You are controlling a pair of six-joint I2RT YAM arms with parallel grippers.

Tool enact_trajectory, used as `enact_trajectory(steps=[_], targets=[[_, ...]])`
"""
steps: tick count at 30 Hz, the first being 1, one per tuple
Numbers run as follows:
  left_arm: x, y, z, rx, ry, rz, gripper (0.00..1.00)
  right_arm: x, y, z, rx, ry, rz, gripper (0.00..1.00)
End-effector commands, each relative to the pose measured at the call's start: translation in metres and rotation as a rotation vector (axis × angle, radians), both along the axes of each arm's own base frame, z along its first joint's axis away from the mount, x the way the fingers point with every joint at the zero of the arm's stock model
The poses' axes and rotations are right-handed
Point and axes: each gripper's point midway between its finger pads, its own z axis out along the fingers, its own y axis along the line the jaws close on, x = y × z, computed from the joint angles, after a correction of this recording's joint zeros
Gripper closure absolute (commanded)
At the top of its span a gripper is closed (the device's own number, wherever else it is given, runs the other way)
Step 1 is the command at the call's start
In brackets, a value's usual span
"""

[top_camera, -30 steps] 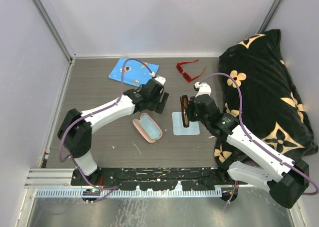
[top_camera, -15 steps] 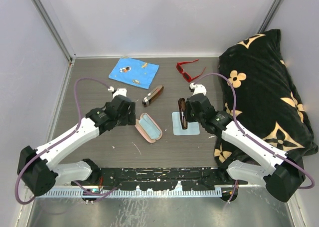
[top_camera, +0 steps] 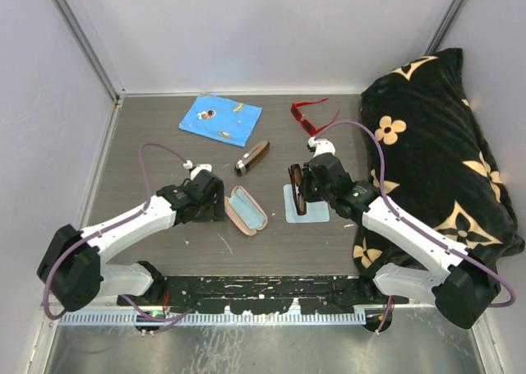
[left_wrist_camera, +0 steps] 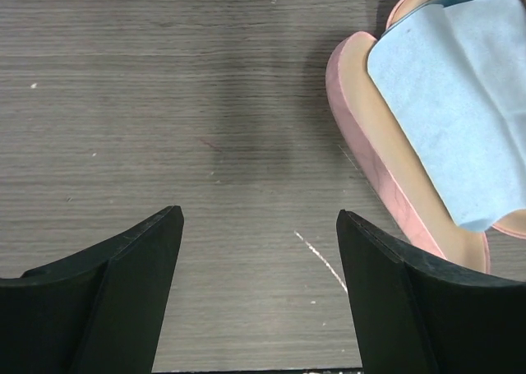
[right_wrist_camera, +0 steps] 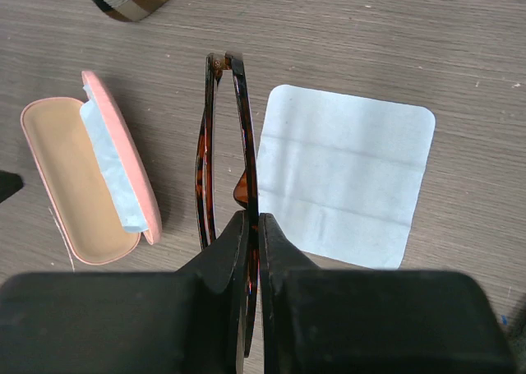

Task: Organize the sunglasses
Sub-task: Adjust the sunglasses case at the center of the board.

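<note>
My right gripper [top_camera: 300,191] is shut on the folded dark brown sunglasses [top_camera: 294,188], which it holds edge-up above the table; in the right wrist view they [right_wrist_camera: 222,136] stick out from the closed jaws [right_wrist_camera: 252,226]. The red sunglasses [top_camera: 310,116] lie at the back of the table. The open pink case [top_camera: 244,210] lies left of the brown pair, with a light blue cloth inside [right_wrist_camera: 111,164]. My left gripper [top_camera: 215,208] is open and empty, low over the table just left of the pink case [left_wrist_camera: 386,160].
A pale blue cloth [top_camera: 306,202] lies under the held sunglasses. A slim brown-and-black case [top_camera: 252,157] and a blue patterned cloth [top_camera: 220,118] lie farther back. A black cushion with flower print [top_camera: 444,144] fills the right side.
My left arm has pulled back from the slim case toward the near left and now sits beside the pink case. My right gripper has carried the brown sunglasses slightly left.
</note>
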Motion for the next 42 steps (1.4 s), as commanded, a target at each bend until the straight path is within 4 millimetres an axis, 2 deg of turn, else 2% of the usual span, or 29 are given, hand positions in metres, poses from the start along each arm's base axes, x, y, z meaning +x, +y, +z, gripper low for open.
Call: enact_trajectory(steps=[1,8,18,33,38,42], targets=[[0.021,-0.018,-0.003,-0.028,-0.023,-0.010,0.23,0.007,0.016,0.033,0.076,-0.082,0.067,1.00],[0.026,-0.020,-0.022,0.005,0.010,-0.002,0.23,0.002,0.024,0.031,0.105,-0.074,0.117,1.00],[0.040,-0.024,-0.026,0.011,0.003,-0.004,0.23,-0.002,0.029,0.021,0.121,-0.030,0.126,1.00],[0.066,-0.042,-0.010,-0.024,-0.030,-0.051,0.23,-0.003,0.020,0.019,0.117,-0.043,0.102,0.99],[0.060,-0.036,0.005,-0.039,-0.052,-0.048,0.23,-0.001,0.012,0.015,0.056,-0.030,0.093,1.00],[0.053,-0.022,0.025,-0.035,-0.095,-0.032,0.22,0.002,-0.003,0.006,-0.088,0.016,0.096,0.99]])
